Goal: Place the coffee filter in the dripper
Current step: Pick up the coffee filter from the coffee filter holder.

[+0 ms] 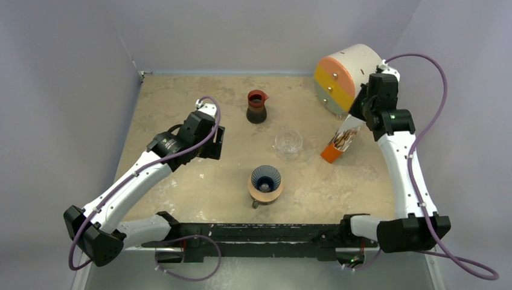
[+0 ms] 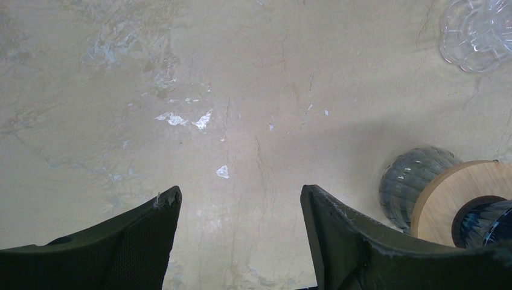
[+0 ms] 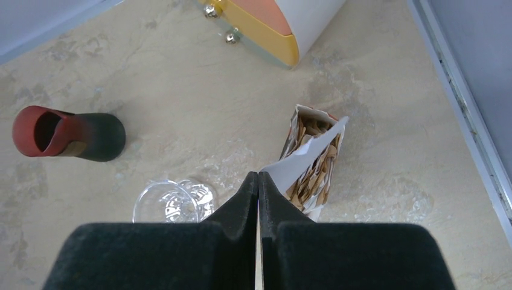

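Note:
The dripper (image 1: 265, 177), a deep-blue ribbed cone, sits in a tan wooden ring (image 1: 265, 193) at the table's near middle. In the left wrist view the dripper (image 2: 490, 220) shows at the far right edge. Brown coffee filters (image 1: 344, 139) stick out of a tilted box with an orange bottom (image 1: 330, 154) at the right. My right gripper (image 3: 258, 175) is shut, its tips right beside the box and the filters (image 3: 315, 158); a white paper coffee filter shows clamped between them. My left gripper (image 2: 238, 193) hangs open over bare table, left of the dripper.
A clear glass cup (image 1: 288, 144) stands between dripper and filter box. A red-and-black carafe (image 1: 256, 107) is farther back. A large white drum with orange and yellow faces (image 1: 345, 75) lies at the back right. Walls enclose the table.

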Available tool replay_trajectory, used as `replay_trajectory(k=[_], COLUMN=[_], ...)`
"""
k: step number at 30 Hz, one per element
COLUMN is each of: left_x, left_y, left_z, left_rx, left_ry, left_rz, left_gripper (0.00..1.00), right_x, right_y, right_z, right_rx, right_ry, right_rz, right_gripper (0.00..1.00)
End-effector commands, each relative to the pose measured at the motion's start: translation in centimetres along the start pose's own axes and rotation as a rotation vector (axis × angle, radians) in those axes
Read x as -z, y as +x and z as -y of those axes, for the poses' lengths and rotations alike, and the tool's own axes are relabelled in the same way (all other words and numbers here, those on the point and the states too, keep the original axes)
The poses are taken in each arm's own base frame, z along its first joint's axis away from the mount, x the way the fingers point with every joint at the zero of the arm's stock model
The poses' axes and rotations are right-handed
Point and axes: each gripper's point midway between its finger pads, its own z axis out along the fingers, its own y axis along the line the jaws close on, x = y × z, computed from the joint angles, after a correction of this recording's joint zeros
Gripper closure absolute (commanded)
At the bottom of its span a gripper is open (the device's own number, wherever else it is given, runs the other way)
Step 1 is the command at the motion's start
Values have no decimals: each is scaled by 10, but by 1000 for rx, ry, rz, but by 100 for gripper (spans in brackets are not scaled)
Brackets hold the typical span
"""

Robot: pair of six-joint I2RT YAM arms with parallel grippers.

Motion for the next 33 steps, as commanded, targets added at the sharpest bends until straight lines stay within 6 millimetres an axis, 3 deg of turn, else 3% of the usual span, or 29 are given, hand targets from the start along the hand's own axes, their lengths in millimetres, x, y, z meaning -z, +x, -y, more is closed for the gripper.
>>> replay_trajectory(k=[1, 8, 16, 22, 26, 33], left_x=[2, 2, 9, 38, 60, 111], left_y=[-7, -7, -12, -31, -39, -54], left_z=[1, 3, 12, 31, 54, 104], left_rx=[-5, -6, 26, 106, 183, 358], left_ry=[18, 24, 78, 212, 364, 738], left_rz=[31, 29, 46, 96, 105, 147], left_gripper=[29, 29, 29, 27, 25, 21], right_x=[18, 31, 62, 98, 125, 170], right_y=[-14, -20, -23, -21, -20, -15], right_z=[-6, -18, -63, -110, -135, -160], right_rx=[9, 10, 43, 55, 41, 25], right_ry=[-43, -107, -261, -478, -649, -886], right_rz=[31, 38, 61, 64, 70, 115], right_gripper=[100, 100, 100, 100, 100, 100])
